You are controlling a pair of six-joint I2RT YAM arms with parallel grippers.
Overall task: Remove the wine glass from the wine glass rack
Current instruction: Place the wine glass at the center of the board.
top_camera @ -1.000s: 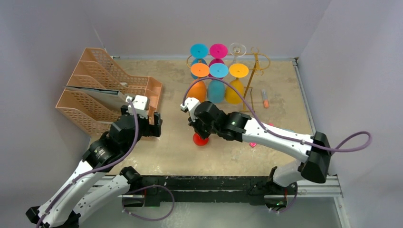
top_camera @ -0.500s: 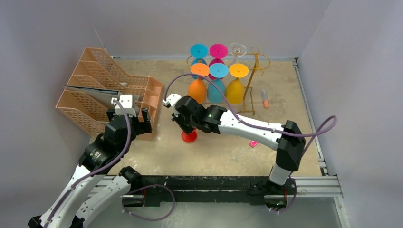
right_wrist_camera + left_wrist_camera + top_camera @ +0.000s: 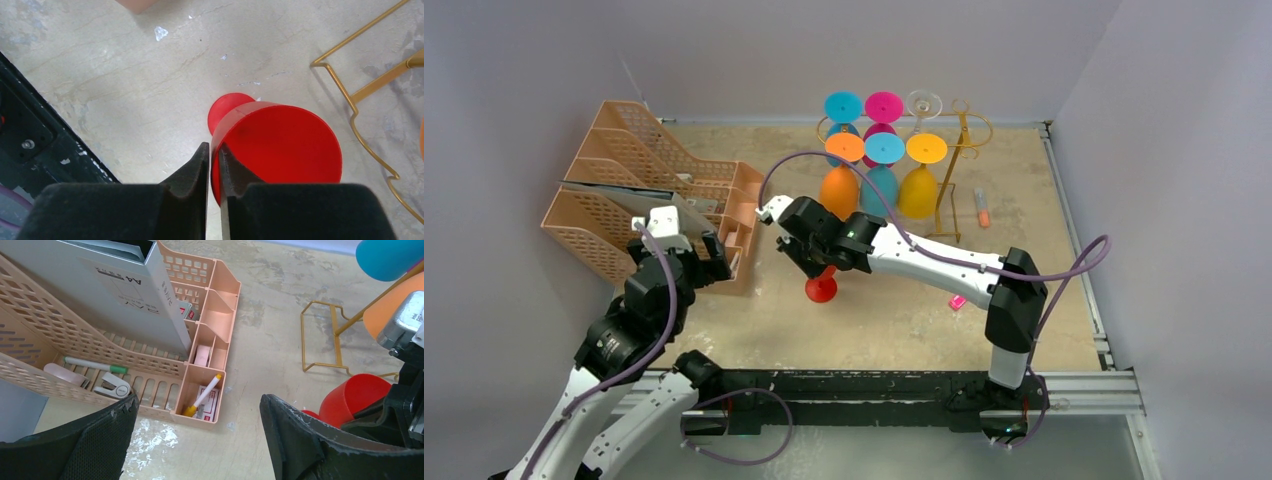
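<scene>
A beige desk (image 3: 904,320) carries peach mesh file trays (image 3: 614,200) on the left and the gold wire wine glass rack (image 3: 946,200) at the back. Six glasses hang bowl-down from the rack, with an orange glass (image 3: 839,190), a teal glass (image 3: 880,190) and a yellow glass (image 3: 917,193) in the front row. The right gripper (image 3: 213,150) reaches across in front of the rack. Its jaws are narrow on the rim of the red wine glass (image 3: 285,145), one finger inside the bowl and one outside. That glass is off the rack and upright, its foot down at the desk between the rack and the trays. The left gripper (image 3: 198,402) hangs over the trays' near corner, jaws wide and holding nothing. A yellow-tipped marker (image 3: 206,392) lies in a small tray compartment.
</scene>
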